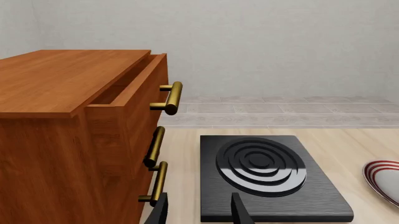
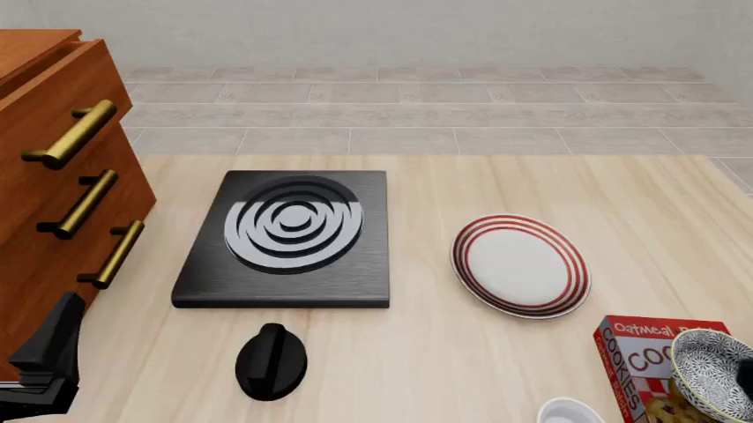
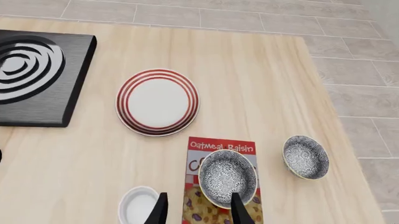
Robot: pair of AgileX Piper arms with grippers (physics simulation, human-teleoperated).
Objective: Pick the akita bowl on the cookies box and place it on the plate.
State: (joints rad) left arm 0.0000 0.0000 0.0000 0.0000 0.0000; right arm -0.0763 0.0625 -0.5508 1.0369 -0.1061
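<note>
Pale wooden table (image 3: 262, 84) with two speckled bowls, one akita bowl (image 3: 227, 177) atop cookies box (image 3: 221, 147); both claws apart.

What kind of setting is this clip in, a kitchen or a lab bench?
Most likely a simulated kitchen mock-up: a light wood table carries a black stove burner slab with a separate knob, tableware such as a red-ringed plate, and a cookies box. A wooden drawer cabinet stands at the left.
</note>
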